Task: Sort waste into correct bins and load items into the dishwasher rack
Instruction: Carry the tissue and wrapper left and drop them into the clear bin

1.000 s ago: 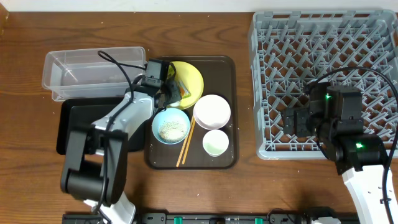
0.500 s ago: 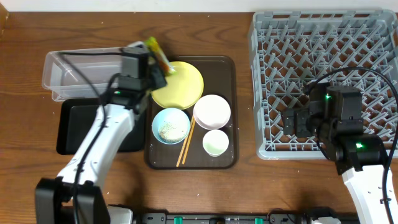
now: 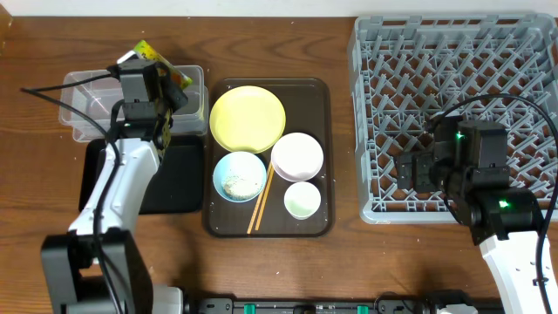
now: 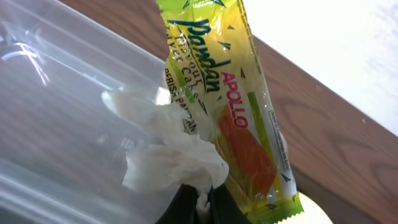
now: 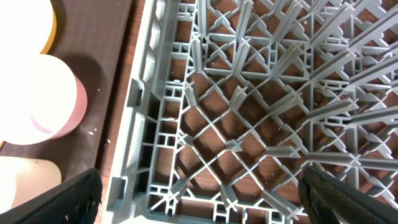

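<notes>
**Left fingers (image 4: 189, 208) clench yellow-green wrapper (image 4: 230, 106) over clear tub (image 4: 56, 124)**

Wrapper is glossy, with "Pandan APOLLO" print and an orange slab pictured, and sticks out past the fingers. A crumpled white scrap (image 4: 171, 152) is caught in the same clench, bunched beside it. Right fingers (image 3: 415, 170) are spread apart above the grey rack (image 5: 249, 124).

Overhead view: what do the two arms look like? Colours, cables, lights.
Left arm: white links, black joints, black wrist block. Right arm: white lower link, bulky black upper housings, two green lights. Both trail thin black cables. Jaws are black on both.
</notes>
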Tool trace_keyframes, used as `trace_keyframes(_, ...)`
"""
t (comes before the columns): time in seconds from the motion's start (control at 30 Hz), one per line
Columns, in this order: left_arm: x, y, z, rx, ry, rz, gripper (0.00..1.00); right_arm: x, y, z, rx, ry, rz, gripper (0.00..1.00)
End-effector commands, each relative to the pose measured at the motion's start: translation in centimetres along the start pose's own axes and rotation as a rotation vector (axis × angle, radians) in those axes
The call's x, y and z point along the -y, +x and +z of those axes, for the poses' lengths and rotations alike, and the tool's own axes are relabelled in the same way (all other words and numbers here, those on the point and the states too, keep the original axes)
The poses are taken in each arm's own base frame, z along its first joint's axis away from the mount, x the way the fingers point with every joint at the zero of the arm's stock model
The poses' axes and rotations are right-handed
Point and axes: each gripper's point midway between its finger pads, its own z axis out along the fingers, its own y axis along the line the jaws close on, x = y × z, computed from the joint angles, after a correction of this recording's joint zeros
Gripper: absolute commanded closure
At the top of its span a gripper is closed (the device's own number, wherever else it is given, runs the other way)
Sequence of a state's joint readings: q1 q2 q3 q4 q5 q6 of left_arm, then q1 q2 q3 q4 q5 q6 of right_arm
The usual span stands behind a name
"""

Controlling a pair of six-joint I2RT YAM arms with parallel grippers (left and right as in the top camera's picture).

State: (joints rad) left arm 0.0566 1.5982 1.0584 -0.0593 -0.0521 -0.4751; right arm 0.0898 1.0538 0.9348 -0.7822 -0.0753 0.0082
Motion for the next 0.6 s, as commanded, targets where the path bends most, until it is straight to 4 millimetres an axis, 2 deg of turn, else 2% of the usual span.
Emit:
trace_keyframes(0.0, -0.5, -0.1, 1.1, 0.000, -0.023, -0.014, 0.91, 0.1, -0.8, -0.5, 0.022, 0.000, 0.018, 0.01)
trace_keyframes(0.03, -0.6, 0.1, 1.4, -0.004, -0.025, -0.013, 0.83, 0.1, -0.8, -0.5, 0.022, 0.000, 0.018, 0.01)
trace_keyframes(0.13, -0.7, 0.3, 1.7, -0.007, -0.027, -0.012, 0.53, 0.1, -0.8, -0.5, 0.023, 0.000, 0.018, 0.01)
trace_keyframes(0.17, -0.6, 0.2, 1.7, -0.005, -0.026, -0.012, 0.51, 0.1, -0.8, -0.5, 0.022, 0.000, 0.018, 0.01)
trace_keyframes(0.37, -0.1, -0.5, 1.1, 0.017, -0.006, -0.013, 0.48, 0.1, -0.8, -0.5, 0.022, 0.000, 0.018, 0.01)
trace_keyframes(0.57, 0.8, -0.8, -2.1, -0.001, 0.026, 0.037, 0.50, 0.1, -0.8, -0.5, 0.023, 0.000, 0.018, 0.01)
